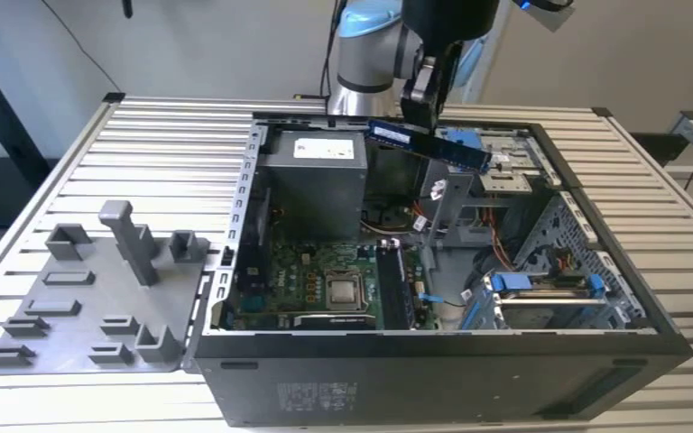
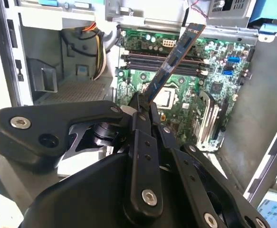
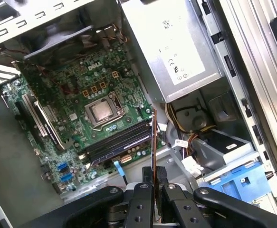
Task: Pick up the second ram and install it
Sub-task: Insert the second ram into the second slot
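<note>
second ram [image 1: 443,149]: thin dark stick, tilted above the computer case [image 1: 443,388]
gripper [image 1: 417,117]: pinching it near its middle
exterior view: grey fixture [image 1: 94,298] at a table [image 1: 166,135] corner
first wrist view: stick edge-on

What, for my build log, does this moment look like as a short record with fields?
gripper: shut on the memory stick
memory stick: tilted, in the air above the open computer case; not in a slot
memory slots: on the motherboard, beside the processor
grey holder: on the table, at the exterior view's left of the case
</note>
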